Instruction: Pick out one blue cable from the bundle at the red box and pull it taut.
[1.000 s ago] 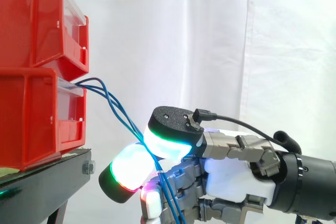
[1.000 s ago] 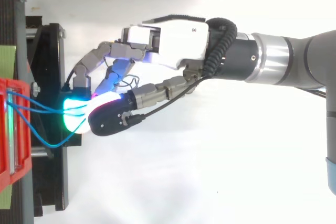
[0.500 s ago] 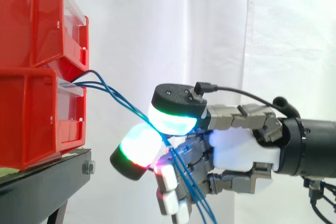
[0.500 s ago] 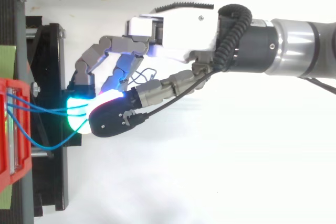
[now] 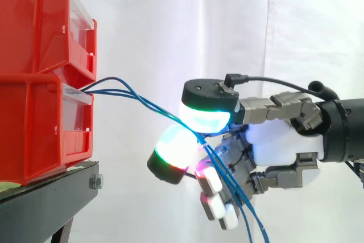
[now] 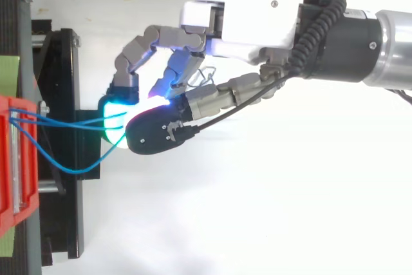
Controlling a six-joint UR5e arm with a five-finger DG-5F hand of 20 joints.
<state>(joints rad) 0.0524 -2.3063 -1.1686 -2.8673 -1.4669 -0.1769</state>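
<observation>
Hand: I pinch blue cables between pads, right of red box.
Why: to draw them straight.

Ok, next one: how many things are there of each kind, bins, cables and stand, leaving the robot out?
red bins: 2, upper bin on lower bin
blue cables: 3
black stand: 1
total: 6

bins: glossy red plastic | stand: matt black metal | curtain: white cloth | cables: smooth blue
</observation>
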